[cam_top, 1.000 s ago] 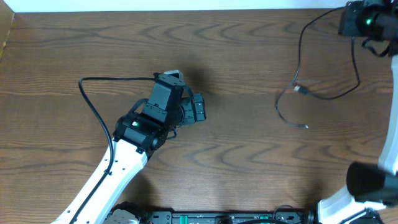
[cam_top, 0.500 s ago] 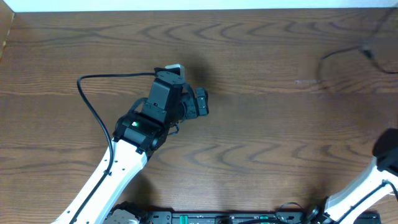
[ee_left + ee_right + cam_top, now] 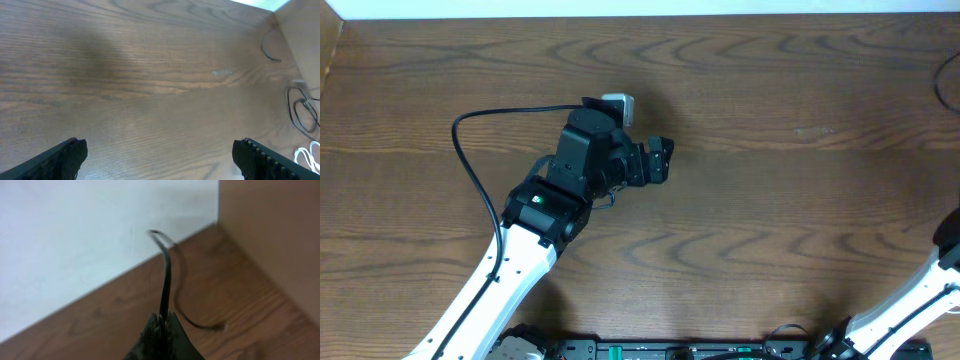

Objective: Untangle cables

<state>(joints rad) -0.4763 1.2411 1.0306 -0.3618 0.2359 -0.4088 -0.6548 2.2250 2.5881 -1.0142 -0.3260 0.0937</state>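
While the right gripper (image 3: 161, 325) stands pinched on one black cable (image 3: 165, 275), raised near the corner with its tail trailing onto the wood, separation is judged to be done. Item: the left gripper (image 3: 160, 152), spread wide, empty, above the tabletop. Item: other cables (image 3: 301, 107), black loops and a white one (image 3: 311, 154), by the right edge. Next move: lower the strand by the right edge and let it go. Table (image 3: 770, 230): brown woodgrain. White wall (image 3: 75, 240); tan side board (image 3: 270, 230).

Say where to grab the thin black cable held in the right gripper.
Probably its loose stretch near the small plug end, from above: that part seems to lie on the wooden table, clear of the shut right gripper pinching the thin black cable.
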